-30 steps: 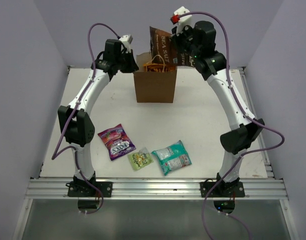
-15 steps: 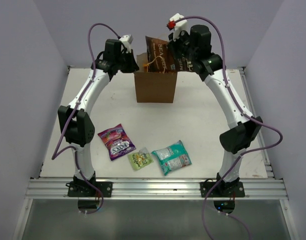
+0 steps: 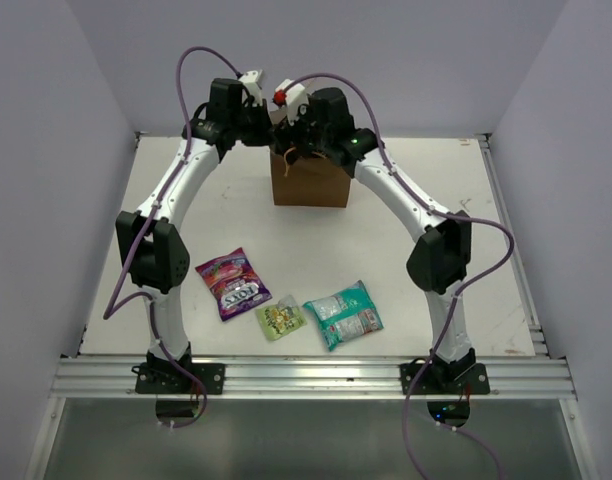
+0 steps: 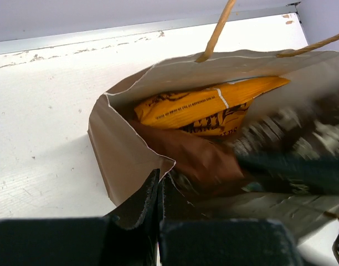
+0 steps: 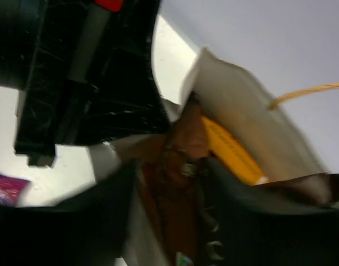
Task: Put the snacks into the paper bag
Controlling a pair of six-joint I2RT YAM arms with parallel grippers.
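The paper bag (image 3: 309,182) stands upright at the back of the table. My left gripper (image 3: 265,128) is shut on its left rim (image 4: 137,166) and holds the mouth open. Inside lie the orange chip bag (image 4: 205,106) and, over it, the dark brown chip bag (image 4: 198,158). My right gripper (image 3: 298,140) is down in the bag's mouth. In the right wrist view its jaws stand apart (image 5: 178,221) on either side of the dark brown chip bag (image 5: 178,188). On the near table lie the purple packet (image 3: 231,283), the small green packet (image 3: 280,319) and the teal packet (image 3: 344,314).
Both arms arch over the table and meet above the bag. A metal rail (image 3: 306,377) runs along the near edge. Purple-grey walls close in the back and both sides.
My right gripper has swung left and down into the bag's mouth with the dark brown chip bag, and its jaws have opened. The left gripper has kept its hold on the rim.
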